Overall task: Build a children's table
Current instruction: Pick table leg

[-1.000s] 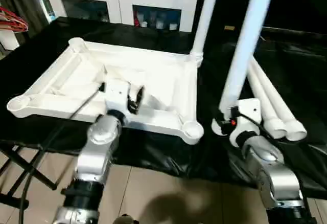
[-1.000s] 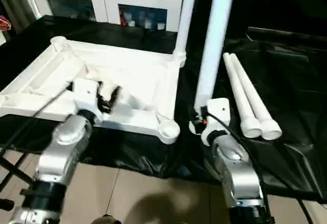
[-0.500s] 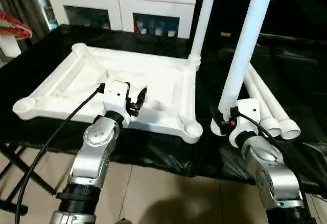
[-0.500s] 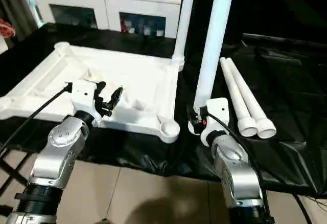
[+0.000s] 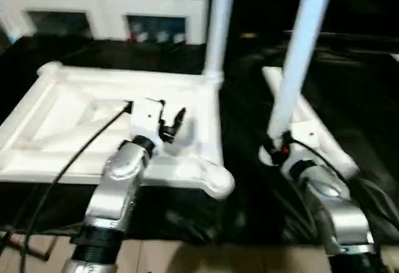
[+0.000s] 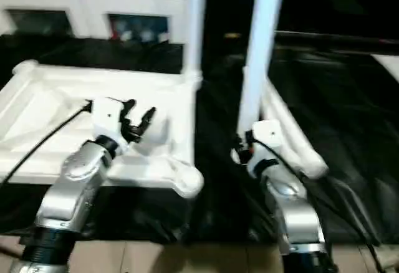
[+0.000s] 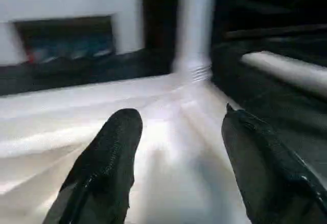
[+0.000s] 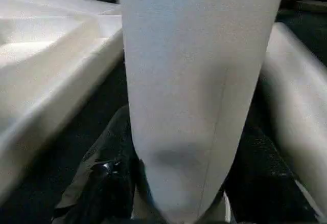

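The children's table top (image 5: 75, 117) lies upside down on the black cloth, ribbed underside up. One white leg (image 5: 218, 23) stands upright in its far right corner socket. The near right socket (image 5: 218, 182) holds nothing. My left gripper (image 5: 171, 123) hovers open just above the top's underside near the front rail, its black fingers (image 7: 107, 162) spread with nothing between them. My right gripper (image 5: 274, 151) is shut on the bottom end of a second leg (image 5: 299, 55), held upright just right of the top, and this leg (image 8: 199, 81) looms close in the right wrist view.
More white legs (image 5: 324, 142) lie on the cloth behind my right gripper. A white cabinet (image 5: 106, 11) with glass doors stands behind the table. The black cloth (image 5: 361, 86) covers the surface to the right. The table's front edge runs just below the top.
The whole picture has shifted, so the camera has moved. My left gripper stays open over the top and my right gripper keeps the upright leg.
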### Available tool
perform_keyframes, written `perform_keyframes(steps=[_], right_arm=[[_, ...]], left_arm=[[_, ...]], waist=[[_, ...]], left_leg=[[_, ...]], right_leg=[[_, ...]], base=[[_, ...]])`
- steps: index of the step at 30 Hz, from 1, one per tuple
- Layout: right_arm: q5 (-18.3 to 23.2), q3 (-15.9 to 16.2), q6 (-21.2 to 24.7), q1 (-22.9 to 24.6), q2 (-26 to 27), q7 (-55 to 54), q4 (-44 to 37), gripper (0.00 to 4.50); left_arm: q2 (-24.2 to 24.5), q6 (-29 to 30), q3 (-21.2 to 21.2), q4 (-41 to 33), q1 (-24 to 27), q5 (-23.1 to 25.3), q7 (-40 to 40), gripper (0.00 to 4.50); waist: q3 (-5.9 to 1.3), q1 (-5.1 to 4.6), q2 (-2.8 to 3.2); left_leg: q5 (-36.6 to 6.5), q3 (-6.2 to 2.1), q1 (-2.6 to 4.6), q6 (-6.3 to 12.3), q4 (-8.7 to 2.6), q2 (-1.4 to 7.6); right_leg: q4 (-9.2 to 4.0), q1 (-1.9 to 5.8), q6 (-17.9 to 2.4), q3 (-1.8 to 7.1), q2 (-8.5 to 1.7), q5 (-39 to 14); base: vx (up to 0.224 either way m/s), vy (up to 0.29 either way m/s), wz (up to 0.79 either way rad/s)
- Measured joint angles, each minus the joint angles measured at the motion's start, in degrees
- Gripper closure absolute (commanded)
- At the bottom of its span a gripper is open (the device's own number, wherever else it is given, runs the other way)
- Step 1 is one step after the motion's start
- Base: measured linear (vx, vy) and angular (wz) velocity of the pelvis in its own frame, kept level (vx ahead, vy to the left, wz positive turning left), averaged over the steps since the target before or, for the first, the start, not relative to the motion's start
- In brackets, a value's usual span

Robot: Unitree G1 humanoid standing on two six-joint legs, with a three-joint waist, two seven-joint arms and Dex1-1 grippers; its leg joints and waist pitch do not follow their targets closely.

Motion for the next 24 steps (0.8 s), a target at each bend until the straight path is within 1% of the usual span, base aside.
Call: perform_keyframes(steps=[1, 2, 3, 4, 5, 6, 7, 8, 9, 10, 11, 12, 13, 14, 15, 16, 17, 19, 20, 22, 24], right_arm=[[0.2, 0.9, 0.0, -0.3, 0.3, 0.2, -0.2, 2.61], [0.2, 1.4, 0.0, -0.3, -0.1, 0.2, -0.2, 2.61], [0.1, 1.5, 0.0, -0.3, -0.6, 0.2, -0.2, 2.61], [0.1, 0.9, -0.1, 0.1, -1.5, 0.2, -0.2, 2.61], [-0.2, -0.4, 0.0, 1.5, -2.3, 0.1, 0.1, 2.61], [-0.4, -1.0, 0.1, 1.5, -2.7, 0.0, 0.3, 2.61], [-0.5, -1.2, 0.1, 1.5, -2.7, 0.1, 0.3, 2.61], [-0.5, -1.0, 0.1, 1.5, -2.5, 0.1, 0.3, 2.61], [-0.5, -0.8, 0.1, 1.4, -2.2, 0.2, 0.3, 2.61], [-0.5, -0.1, 0.1, 1.4, -2.0, 0.4, 0.2, 2.61], [-0.5, 0.9, 0.1, 1.4, -1.8, 0.9, 0.2, 2.61], [-0.4, 1.3, 0.1, 1.4, -1.7, 1.1, 0.1, 2.61], [-0.2, 1.6, 0.1, 1.4, -1.7, 1.5, 0.1, 2.61], [-0.1, 1.7, 0.1, 1.4, -1.8, 2.0, -0.1, 2.61], [0.3, 1.7, 0.1, 1.4, -1.9, 2.5, -0.2, 2.61], [0.6, 1.6, 0.1, 1.4, -1.9, 3.0, -0.3, 2.61], [1.3, 1.5, 0.1, 1.4, -2.0, 3.9, -0.6, 2.61], [3.0, 1.6, 0.2, 1.4, -2.4, 6.6, -1.1, 2.61], [4.0, 1.7, 0.4, 1.4, -3.4, 8.5, -1.8, 2.61], [5.0, 1.7, 0.7, 1.4, -5.1, 11.0, -3.1, 2.61], [6.1, 2.0, 1.6, 1.4, -7.0, 13.8, -3.9, 2.61]], left_arm=[[0.6, 0.1, 0.9, 0.2, 0.2, 0.0, 0.1, 1.57], [0.7, 0.1, 1.5, 0.1, 0.2, 0.1, 0.2, 1.57], [0.6, 0.1, 1.4, -0.1, 0.1, 0.1, 0.2, 1.57], [0.2, 0.1, 1.1, 0.0, -0.2, 0.2, 0.2, 1.57], [-1.3, 0.0, -0.7, -0.2, -0.2, 0.2, 0.0, 1.57], [-1.5, -0.1, -1.6, -0.3, -0.2, 0.2, -0.1, 1.57], [-1.4, -0.1, -1.8, -0.3, -0.2, 0.2, -0.1, 1.57], [-0.9, -0.2, -1.8, -0.3, -0.2, 0.2, -0.1, 1.57], [-0.5, -0.2, -1.6, -0.3, -0.1, 0.3, -0.1, 1.57], [0.0, -0.3, -1.3, -0.3, 0.1, 0.3, -0.3, 1.57], [0.4, -0.3, -0.9, -0.2, 0.2, 0.4, -0.5, 1.57], [0.6, -0.3, -0.8, -0.1, 0.2, 0.5, -0.7, 1.57], [1.2, -0.4, -0.9, 0.0, 0.2, 0.3, -1.9, 1.57], [2.0, -0.5, -0.9, 0.0, 0.2, 0.0, -3.6, 1.4], [2.6, -0.6, -0.8, 0.0, 0.2, -0.6, -5.1, 1.4], [3.4, -0.9, -1.1, 0.0, 0.2, -1.3, -7.3, 1.4], [4.2, -1.2, -1.3, 0.0, 0.2, -2.3, -9.6, 1.23], [7.2, -1.0, -2.8, 0.1, -0.2, -4.1, -15.8, 1.2], [9.4, -0.4, -4.0, 0.1, -0.5, -5.4, -20.4, 1.12], [12.0, 0.2, -5.6, 0.0, -0.5, -6.7, -26.5, 1.12], [14.7, 0.8, -7.2, 0.0, -0.6, -7.6, -32.9, 1.49]], waist=[[-0.14, -0.1, -0.23], [-0.57, -0.11, -1.34], [-0.76, -0.5, -2.7], [-0.51, -0.97, -3.12], [-0.51, -0.68, -2.98], [-0.56, -0.63, -2.84], [-0.64, -0.74, -2.69], [-0.62, -0.75, -2.6], [-0.59, -0.63, -2.56], [-0.54, -0.55, -2.48], [-0.36, -0.56, -2.27], [-0.13, -0.46, -1.98], [-0.05, -0.39, -1.85], [0.14, -0.32, -1.81], [0.31, -0.36, -1.77], [0.4, -0.44, -1.77], [0.46, -0.44, -1.81], [0.52, -0.49, -1.91], [0.52, -0.5, -1.91], [0.52, -0.48, -1.93], [0.52, -0.49, -1.95]], left_leg=[[-0.3, -0.9, 0.14, -0.3, 0.58, -0.64], [-0.6, -1.78, 0.15, -0.23, 1.6, -2.16], [-0.9, -1.9, 0.0, -0.25, 2.41, -3.43], [-1.4, -1.73, -1.42, 0.31, 4.68, -4.44], [-1.5, -1.22, -1.71, 0.91, 5.77, -3.64], [-1.5, -1.1, -1.8, 0.9, 4.98, -3.04], [-1.8, -0.89, -1.8, 0.42, 3.98, -2.44], [-1.9, -0.73, -1.88, -1.03, 3.24, -1.47], [-1.5, -0.6, -2.1, -2.52, 3.15, -0.88], [-1.3, -0.47, -2.08, -3.33, 3.24, -0.53], [-1.0, -0.4, -2.08, -3.74, 3.24, -0.25], [-1.0, -0.29, -1.99, -3.68, 3.18, 0.19], [-0.7, 0.39, -1.78, -3.79, 3.17, 0.65], [-0.5, 1.45, -1.27, -4.05, 3.12, 1.24], [-0.5, 1.89, -1.05, -4.11, 3.07, 1.49], [-0.5, 2.06, -0.85, -4.13, 3.02, 1.56], [-0.5, 2.21, -0.83, -4.14, 2.91, 1.56], [-0.1, 2.18, -1.07, -4.39, 2.62, 1.56], [0.4, 2.12, -1.06, -4.45, 2.37, 1.56], [0.5, 2.09, -1.07, -4.47, 2.23, 1.56], [0.8, 2.05, -1.07, -4.54, 2.06, 1.58]], right_leg=[[3.12, -2.12, 0.4, 0.66, -0.4, 0.3], [3.57, -4.86, 2.0, 2.22, -1.65, 1.8], [1.69, -6.27, 3.1, 4.06, -2.98, 3.2], [1.66, -6.41, 5.1, 5.68, -3.73, 3.6], [1.59, -5.87, 5.2, 6.32, -3.05, 3.3], [1.07, -5.81, 4.9, 6.31, -2.44, 3.6], [0.45, -5.81, 4.7, 6.31, -1.63, 4.1], [-0.25, -5.81, 4.5, 6.21, -0.78, 4.8], [-0.4, -5.82, 4.3, 5.97, -0.45, 5.1], [-0.8, -5.82, 4.0, 5.58, -0.41, 5.3], [-1.19, -5.53, 3.3, 5.16, -0.44, 5.4], [-1.55, -5.06, 3.0, 4.9, -0.55, 5.6], [-1.53, -4.87, 2.9, 4.72, -0.74, 5.7], [-1.45, -4.57, 2.8, 4.76, -0.87, 5.7], [-1.48, -4.22, 2.9, 4.79, -0.92, 5.6], [-1.52, -4.06, 3.2, 4.84, -0.94, 5.5], [-1.55, -4.04, 3.2, 4.9, -0.99, 5.5], [-1.6, -4.06, 3.2, 4.88, -0.99, 5.5], [-1.61, -4.11, 3.2, 4.83, -0.98, 5.5], [-1.58, -4.11, 3.2, 4.83, -0.96, 5.5], [-1.5, -4.15, 3.2, 4.83, -0.92, 5.6]], base=[[0.051, -0.013, -0.12], [0.051, -0.013, -0.12], [-0.112, 0.016, -0.01], [-0.098, 0.034, 0.34], [-0.098, 0.034, 0.34], [0.0, -0.012, 0.28], [0.0, 0.0, 0.0], [0.0, 0.0, 0.0], [-0.052, -0.028, 0.1], [-0.089, -0.021, 0.08], [-0.089, -0.021, 0.08], [-0.119, -0.034, 0.12], [-0.096, -0.039, 0.18], [-0.096, -0.039, 0.18], [-0.089, -0.024, 0.17], [-0.099, -0.019, 0.11], [-0.099, -0.019, 0.11], [-0.088, -0.018, 0.01], [-0.083, -0.02, 0.0], [0.0, 0.0, 0.0], [0.0, 0.0, 0.0]])
